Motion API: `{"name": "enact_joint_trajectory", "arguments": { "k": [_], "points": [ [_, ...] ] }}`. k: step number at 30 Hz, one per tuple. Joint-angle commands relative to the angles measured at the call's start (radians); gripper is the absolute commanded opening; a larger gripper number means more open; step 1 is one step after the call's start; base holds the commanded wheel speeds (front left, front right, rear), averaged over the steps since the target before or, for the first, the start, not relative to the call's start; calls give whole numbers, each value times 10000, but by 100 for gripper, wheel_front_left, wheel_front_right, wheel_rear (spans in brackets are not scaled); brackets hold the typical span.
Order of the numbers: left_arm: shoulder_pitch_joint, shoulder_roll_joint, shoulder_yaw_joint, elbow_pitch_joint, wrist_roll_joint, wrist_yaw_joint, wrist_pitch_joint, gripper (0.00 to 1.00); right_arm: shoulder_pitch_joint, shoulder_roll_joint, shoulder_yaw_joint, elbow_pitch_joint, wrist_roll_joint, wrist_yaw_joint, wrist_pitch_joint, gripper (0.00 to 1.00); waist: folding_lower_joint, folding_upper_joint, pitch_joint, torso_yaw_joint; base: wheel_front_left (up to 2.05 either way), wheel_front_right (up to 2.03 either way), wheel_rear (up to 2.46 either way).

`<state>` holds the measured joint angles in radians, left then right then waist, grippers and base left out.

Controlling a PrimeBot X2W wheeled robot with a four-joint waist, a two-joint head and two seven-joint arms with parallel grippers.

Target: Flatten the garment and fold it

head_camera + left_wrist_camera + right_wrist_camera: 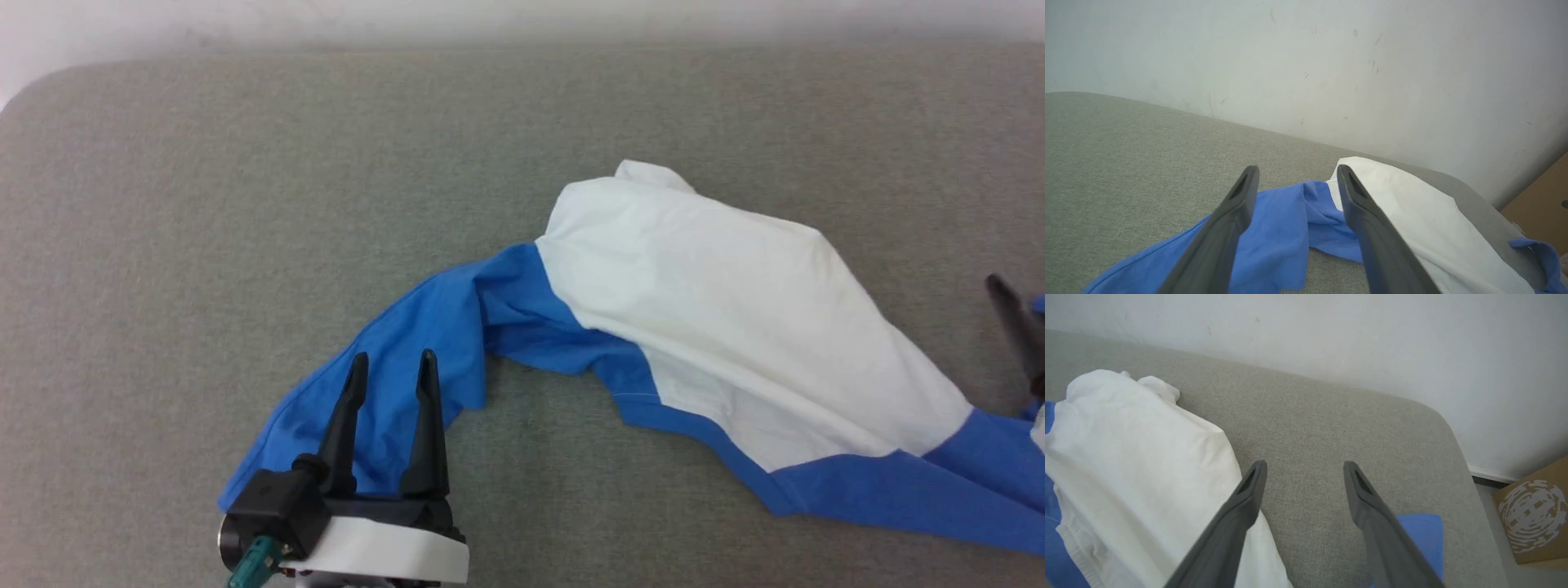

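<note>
The garment point(718, 310) lies crumpled in a long band across the grey table point(245, 163), with a large white panel in the middle and blue cloth at both ends. My left gripper point(392, 359) hovers open over the blue left end, nothing between its fingers. In the left wrist view this gripper point(1297, 169) is spread above the blue cloth point(1274, 232). One dark finger point(1011, 314) of my right gripper shows at the right edge, by the garment's blue right end. My right gripper point(1304, 464) is open over bare table, with the white panel point(1135, 449) to its left and a blue flap point(1423, 535) under its right finger.
A pale wall point(1331, 335) runs along the table's far edge. The table's rounded far-right corner point(1437, 416) is close to the right gripper. A cardboard box point(1531, 514) stands on the floor beyond that corner.
</note>
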<state>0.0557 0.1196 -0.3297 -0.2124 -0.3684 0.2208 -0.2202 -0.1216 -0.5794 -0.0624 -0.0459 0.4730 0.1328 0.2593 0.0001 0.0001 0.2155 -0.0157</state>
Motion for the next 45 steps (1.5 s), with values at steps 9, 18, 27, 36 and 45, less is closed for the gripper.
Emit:
{"name": "enact_joint_trajectory", "arguments": {
  "k": [9, 18, 27, 36, 45],
  "points": [
    [-370, -125, -250, 2, 240, 50, -98, 100, -1326, -1175, 2464, 2374, 786, -21, 646, 100, -1, -1, 979, 1122, 0, 0, 0],
    [-506, -228, -391, 28, 233, 71, -179, 100, -1198, -1813, 4401, 3552, 2034, -21, 974, 0, -1, -1, 1139, 1497, 0, 0, 0],
    [-517, -307, -348, 137, 87, 25, -292, 100, -2646, -2889, 4260, 3191, 1530, -21, -522, 0, -1, -1, 987, 1631, 0, 0, 0],
    [-747, -571, -678, 348, -57, -95, -399, 100, -5303, -5092, 4851, 1837, 58, -21, -337, 0, -1, -1, 1696, 2560, 0, 0, 0],
    [-1160, -684, -1102, 216, 5, -70, -413, 100, -6864, -5321, 6236, 3217, -366, -21, -327, 16, -1, -1, 2531, 3362, 0, 0, 0]
  ]
}}
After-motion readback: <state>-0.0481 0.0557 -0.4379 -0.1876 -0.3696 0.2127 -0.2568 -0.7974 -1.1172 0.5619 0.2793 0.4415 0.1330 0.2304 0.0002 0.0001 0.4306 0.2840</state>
